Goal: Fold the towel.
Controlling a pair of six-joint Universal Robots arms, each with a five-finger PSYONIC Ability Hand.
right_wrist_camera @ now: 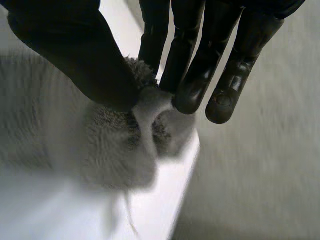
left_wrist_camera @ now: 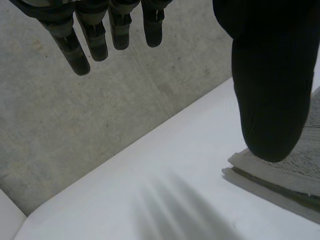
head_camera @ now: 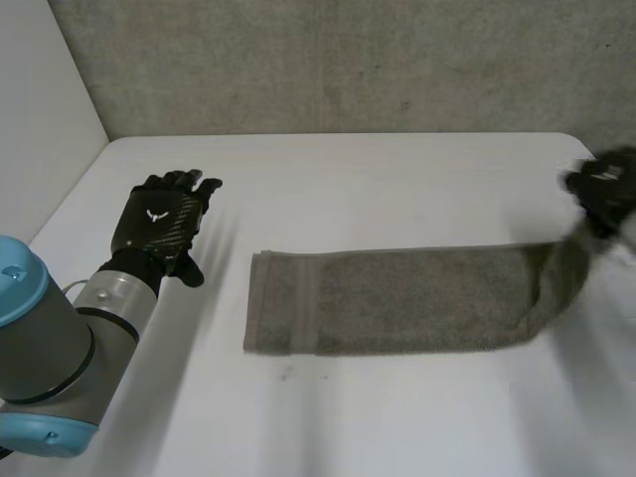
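Towel (head_camera: 397, 298) end pinched up by right hand (head_camera: 601, 189).
Thin pinch may slip under drag; left hand (head_camera: 159, 224) empty, fingers (left_wrist_camera: 70, 45) apart.

Soft, even light: white table (head_camera: 397, 189) bright, grey wall (head_camera: 348, 60) dimmer. The towel (head_camera: 397, 303) casts a faint shadow along its near edge and under its lifted end.

A black robot hand (head_camera: 159, 224) (white emblem (head_camera: 155, 216) on its back) ends a grey, blue-capped arm (head_camera: 111, 298).

1 towel (head_camera: 397, 298), 2 hands (head_camera: 159, 224) (head_camera: 604, 187), 1 table (head_camera: 378, 179)
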